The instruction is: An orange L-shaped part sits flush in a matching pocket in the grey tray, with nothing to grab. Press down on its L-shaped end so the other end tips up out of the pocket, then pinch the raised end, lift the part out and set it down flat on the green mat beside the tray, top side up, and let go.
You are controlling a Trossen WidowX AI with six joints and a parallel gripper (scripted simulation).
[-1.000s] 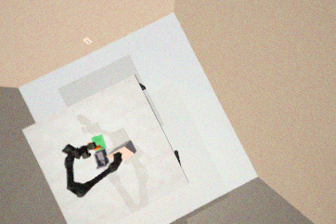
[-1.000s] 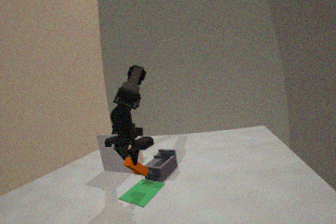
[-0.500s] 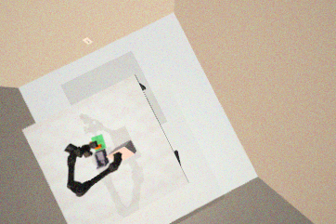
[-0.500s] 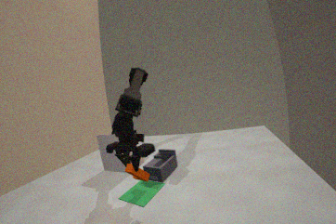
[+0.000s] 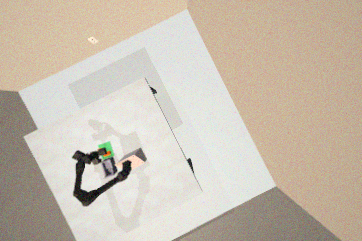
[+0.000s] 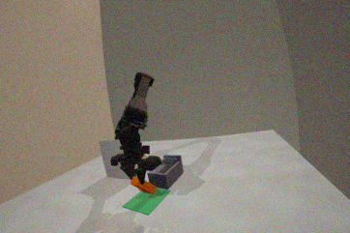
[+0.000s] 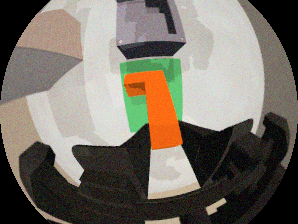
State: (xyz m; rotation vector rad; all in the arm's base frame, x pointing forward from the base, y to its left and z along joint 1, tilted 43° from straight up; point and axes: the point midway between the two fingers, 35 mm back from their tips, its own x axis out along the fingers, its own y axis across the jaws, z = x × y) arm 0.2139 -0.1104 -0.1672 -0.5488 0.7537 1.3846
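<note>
In the exterior view the hand (image 6: 136, 175) stood leftmost, clamped firmly on one end of the orange part (image 6: 143, 185), which hung tilted, its free end dipping toward the far edge of the green mat (image 6: 146, 201). The part was out of its pocket and did not yet lie flat; whether its low end touched the mat could not be told. To the right, just beside the mat, sat the grey tray (image 6: 166, 171) on the pale surface (image 6: 251, 183).

From the wrist view the part (image 7: 158, 112) ran away from the fingers over the mat (image 7: 139, 112), its hooked end toward the tray (image 7: 148, 19).

The step in hand looked to be the set-down. Done well, it would call for levelling the part, lowering it until its underside rested wholly within the green, clear of the tray wall, and only then parting the fingers.
</note>
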